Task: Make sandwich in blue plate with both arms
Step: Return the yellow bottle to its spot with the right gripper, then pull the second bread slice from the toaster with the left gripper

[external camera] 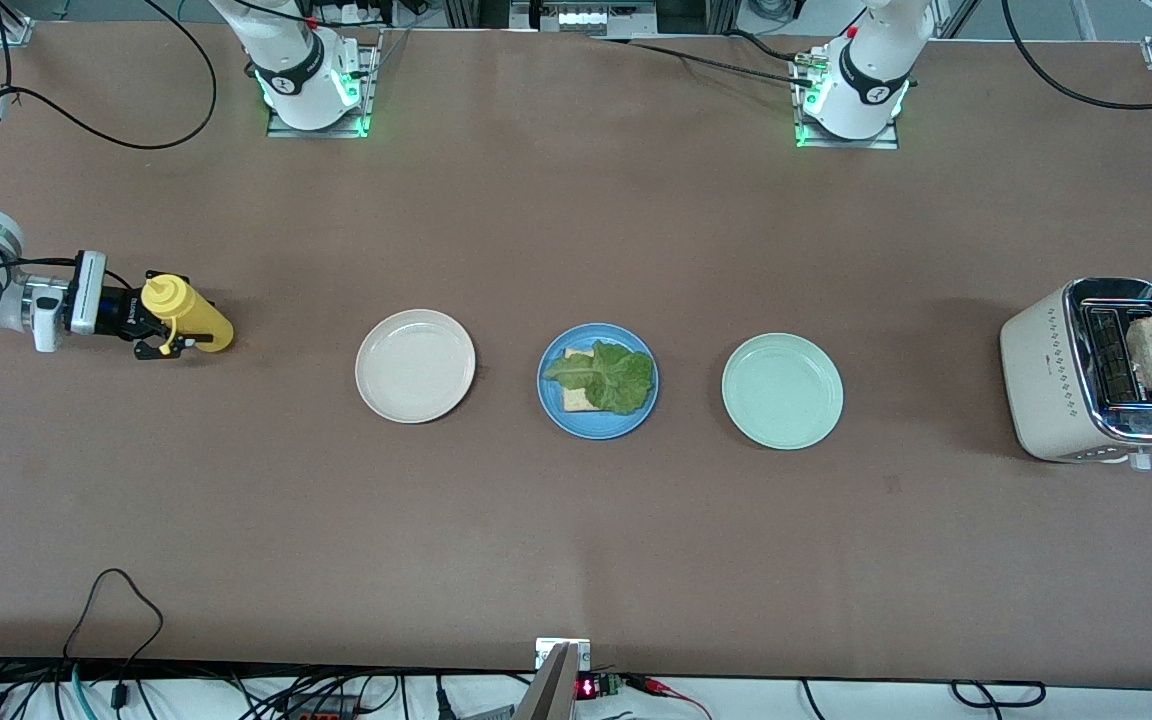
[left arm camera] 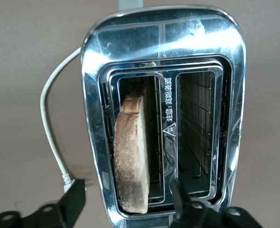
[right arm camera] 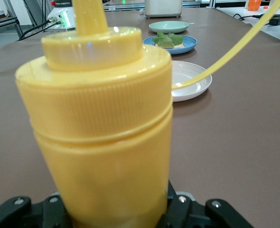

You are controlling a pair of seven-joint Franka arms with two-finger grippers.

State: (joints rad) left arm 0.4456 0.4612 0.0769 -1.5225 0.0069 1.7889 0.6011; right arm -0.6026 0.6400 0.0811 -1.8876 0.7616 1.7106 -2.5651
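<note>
Left gripper point(left arm camera: 125, 202) hovering over the toaster point(external camera: 1096, 370), fingers apart either side of the toast slice point(left arm camera: 132, 156) standing in a slot. Right gripper point(external camera: 151, 325) clamping the yellow squeeze bottle point(external camera: 186, 315) at the right arm's end. Between both, lying on the blue plate point(external camera: 598, 380): bread with lettuce point(external camera: 606, 375).

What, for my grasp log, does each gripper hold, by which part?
Right gripper: yellow squeeze bottle, by its body. Left gripper: nothing; open astride the toast.
</note>
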